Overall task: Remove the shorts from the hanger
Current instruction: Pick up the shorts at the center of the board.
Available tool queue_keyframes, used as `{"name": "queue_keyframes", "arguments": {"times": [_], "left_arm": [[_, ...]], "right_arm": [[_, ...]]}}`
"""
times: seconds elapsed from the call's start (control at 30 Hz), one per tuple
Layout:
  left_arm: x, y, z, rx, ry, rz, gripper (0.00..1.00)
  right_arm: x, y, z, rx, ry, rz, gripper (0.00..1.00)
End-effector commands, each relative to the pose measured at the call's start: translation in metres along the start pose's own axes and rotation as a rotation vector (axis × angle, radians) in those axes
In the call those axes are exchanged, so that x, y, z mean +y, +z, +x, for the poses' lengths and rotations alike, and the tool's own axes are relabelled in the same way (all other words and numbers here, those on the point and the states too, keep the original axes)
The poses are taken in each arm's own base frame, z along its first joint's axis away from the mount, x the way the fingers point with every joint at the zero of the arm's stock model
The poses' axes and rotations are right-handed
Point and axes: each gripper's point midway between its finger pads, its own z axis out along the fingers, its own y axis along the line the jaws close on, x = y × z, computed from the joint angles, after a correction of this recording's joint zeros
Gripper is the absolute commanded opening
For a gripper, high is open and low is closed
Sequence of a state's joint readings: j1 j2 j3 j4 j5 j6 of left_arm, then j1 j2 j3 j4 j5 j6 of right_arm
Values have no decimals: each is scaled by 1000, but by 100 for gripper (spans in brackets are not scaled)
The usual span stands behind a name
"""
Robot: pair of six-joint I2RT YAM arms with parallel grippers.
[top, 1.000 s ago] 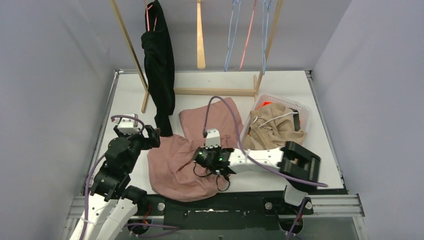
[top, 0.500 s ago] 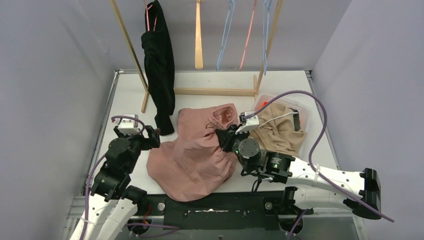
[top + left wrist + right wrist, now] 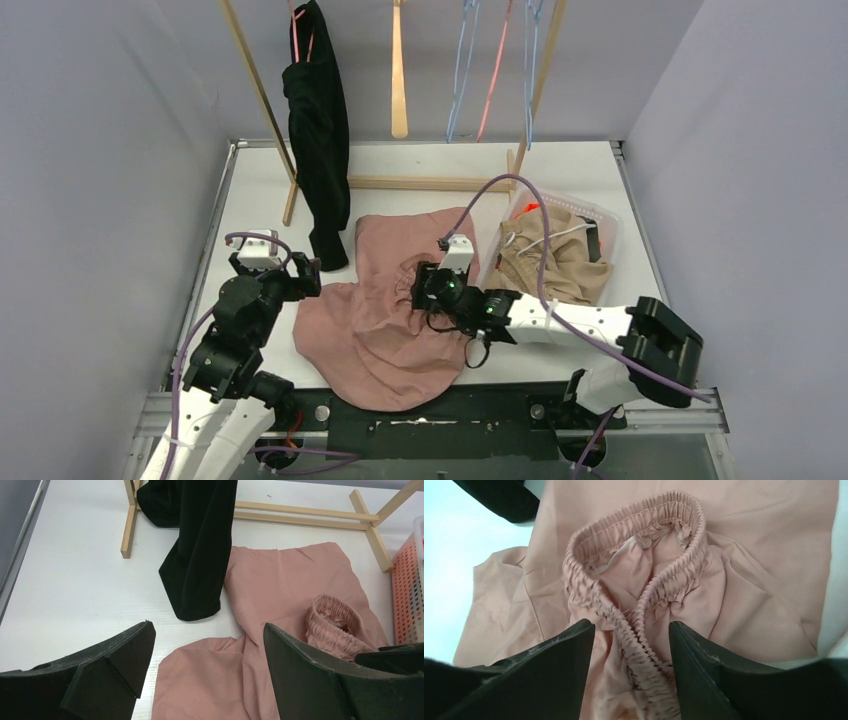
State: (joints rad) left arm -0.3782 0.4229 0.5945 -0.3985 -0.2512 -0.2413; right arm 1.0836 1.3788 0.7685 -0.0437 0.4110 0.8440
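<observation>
Jaws on my right arm stand parted. The gathered waistband of the pink shorts runs between them, and as far as I can see it is not pinched. These shorts lie crumpled on the tabletop, under and ahead of these jaws. My left jaws are spread wide, with nothing between them. Ahead of them a dark garment hangs down from the wooden rack. To the right of my right jaws stands a basket with beige shorts inside.
</observation>
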Motion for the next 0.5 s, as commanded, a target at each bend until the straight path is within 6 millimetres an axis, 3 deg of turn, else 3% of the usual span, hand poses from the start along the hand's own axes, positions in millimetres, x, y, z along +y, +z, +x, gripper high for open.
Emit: {"name": "queue_keyframes", "arguments": {"times": [0.0, 0.13, 0.17, 0.33, 0.47], "left_arm": [[-6, 0, -20, -77, -6, 24, 80], [-6, 0, -20, -79, -5, 27, 80], [-6, 0, -20, -80, -5, 27, 80], [-7, 0, -19, -76, -4, 30, 80], [-7, 0, -20, -78, -4, 31, 80]], "right_arm": [[23, 2, -26, -5, -9, 52, 68], [18, -3, -28, 1, -116, 168, 95], [16, -3, -28, 4, -131, 190, 98], [-11, -2, -17, 29, -136, 354, 98], [-4, 17, 14, 118, -111, 261, 98]]}}
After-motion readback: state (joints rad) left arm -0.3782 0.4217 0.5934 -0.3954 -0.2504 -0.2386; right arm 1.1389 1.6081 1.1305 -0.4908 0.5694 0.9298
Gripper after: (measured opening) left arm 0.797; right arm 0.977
